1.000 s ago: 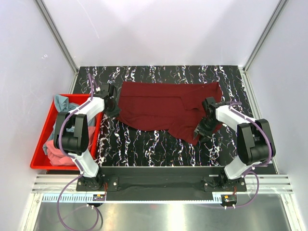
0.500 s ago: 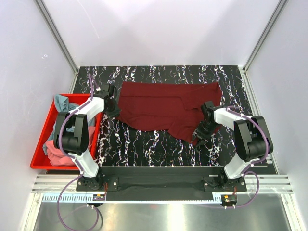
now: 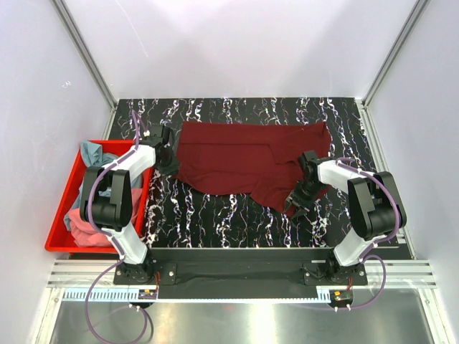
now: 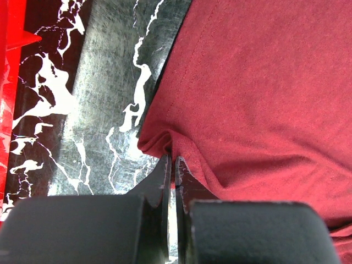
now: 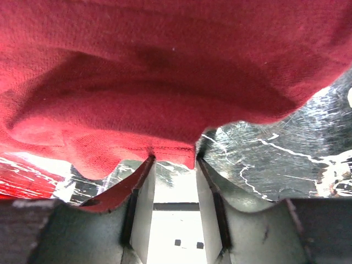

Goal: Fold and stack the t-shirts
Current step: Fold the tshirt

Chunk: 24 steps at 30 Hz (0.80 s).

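The black table (image 3: 215,215) with white marbling fills the middle of the top view. On its far half lies the dark maroon shirt (image 3: 237,154), spread out wide. Its far edge is almost straight, and its near edge hangs down in an uneven flap toward the right side.

A red bin (image 3: 68,246) stands just beside the left edge of the table. Inside it are two more shirts, crumpled. The teal-blue shirt (image 3: 92,152) is at the far end and the pink shirt (image 3: 82,218) is at the near end.

The left arm (image 3: 115,193) reaches along the bin to the left edge of the maroon shirt. The right arm (image 3: 366,201) bends inward to the near right flap of the same shirt.

The left gripper (image 3: 166,163) is low on the table at the left edge of the shirt. In the left wrist view its jaws are pressed together, and a small fold of the shirt edge is gathered and pinched at their tips.

The right gripper (image 3: 295,206) is at the lowest point of the flap. In the right wrist view its fingers (image 5: 140,187) stand partly apart. The stitched hem of the shirt lies across the gap at their tips, and the cloth is not clamped there.
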Each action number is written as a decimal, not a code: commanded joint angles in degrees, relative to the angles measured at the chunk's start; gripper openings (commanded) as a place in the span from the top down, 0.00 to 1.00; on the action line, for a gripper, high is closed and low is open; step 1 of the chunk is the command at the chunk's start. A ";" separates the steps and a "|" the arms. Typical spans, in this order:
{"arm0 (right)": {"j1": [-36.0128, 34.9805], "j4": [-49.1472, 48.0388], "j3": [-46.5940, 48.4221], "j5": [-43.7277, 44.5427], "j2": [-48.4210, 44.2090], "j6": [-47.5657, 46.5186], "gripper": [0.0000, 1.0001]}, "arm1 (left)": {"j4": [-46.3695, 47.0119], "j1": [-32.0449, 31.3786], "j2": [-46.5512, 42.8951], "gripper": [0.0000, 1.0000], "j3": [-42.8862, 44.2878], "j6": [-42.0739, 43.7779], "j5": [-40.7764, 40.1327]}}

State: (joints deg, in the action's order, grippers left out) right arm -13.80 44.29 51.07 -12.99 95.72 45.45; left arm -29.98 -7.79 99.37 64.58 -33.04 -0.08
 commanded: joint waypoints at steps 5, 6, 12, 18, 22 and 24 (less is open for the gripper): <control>0.09 -2.63 -0.80 9.13 0.69 -0.98 0.57 | 1.59 0.32 -1.20 1.00 -0.24 0.17 1.13; 0.09 -2.46 -0.36 9.30 0.87 -1.15 0.57 | 1.59 0.32 -1.29 1.00 -0.33 0.17 1.22; 0.53 -1.58 0.70 11.33 1.92 -2.47 0.57 | 1.41 0.32 -1.37 1.00 -0.15 0.17 1.31; 0.62 -2.63 0.52 9.92 3.06 -2.74 0.59 | 1.76 0.32 -1.02 1.00 -0.42 0.08 1.48; 0.71 -2.81 0.70 9.92 3.51 -3.09 0.60 | 1.59 0.32 -0.93 1.00 -0.24 -0.01 1.57; 0.71 -2.55 0.87 9.39 3.42 -3.26 0.60 | 1.76 0.32 -0.85 1.00 -0.24 0.16 1.57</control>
State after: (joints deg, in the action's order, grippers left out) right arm -13.54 45.95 52.58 -10.22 96.57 43.94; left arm -29.89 -7.79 99.37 64.23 -33.04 0.34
